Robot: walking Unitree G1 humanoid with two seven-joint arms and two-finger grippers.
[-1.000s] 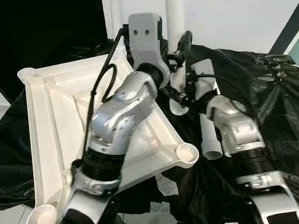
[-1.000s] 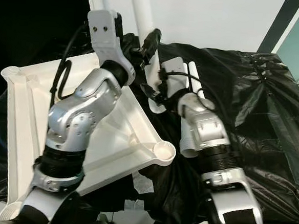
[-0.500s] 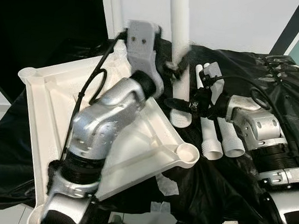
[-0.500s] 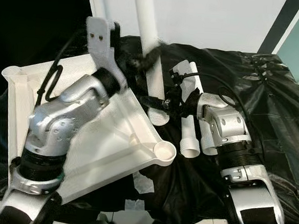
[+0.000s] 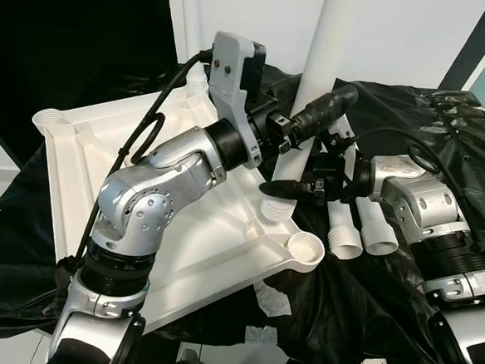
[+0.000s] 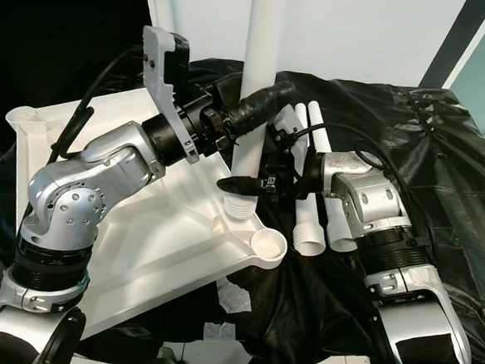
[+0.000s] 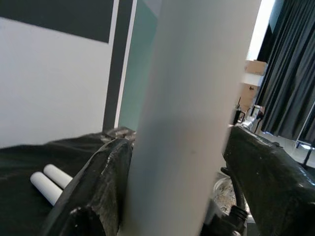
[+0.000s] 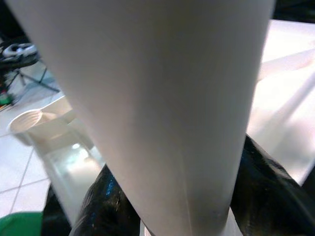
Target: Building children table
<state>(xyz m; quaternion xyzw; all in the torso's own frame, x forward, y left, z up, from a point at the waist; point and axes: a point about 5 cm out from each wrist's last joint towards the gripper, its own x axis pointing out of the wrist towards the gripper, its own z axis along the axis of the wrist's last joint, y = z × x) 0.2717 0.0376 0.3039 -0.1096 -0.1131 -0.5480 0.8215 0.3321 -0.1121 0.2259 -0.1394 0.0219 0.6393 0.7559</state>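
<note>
Both hands, left [image 5: 309, 120] and right [image 5: 285, 187], clamp smooth white cylindrical leg [image 5: 326, 55] over ribbed tabletop [image 5: 86, 163].

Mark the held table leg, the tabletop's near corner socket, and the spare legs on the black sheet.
held table leg [image 6: 260, 58], right eye view, mid shaft above the fingers
corner socket [image 5: 307, 247], left eye view, rim of the cup
spare legs [image 5: 364, 230], left eye view, threaded ends

Even indoor light, head views sharp — wrist views soft.
Glare washed out the white table top [image 5: 102, 172] and glinted on the black sheet [image 5: 413, 119]; in the wrist views, the near white leg [image 7: 192, 108] blurred — deep shade upper left.
</note>
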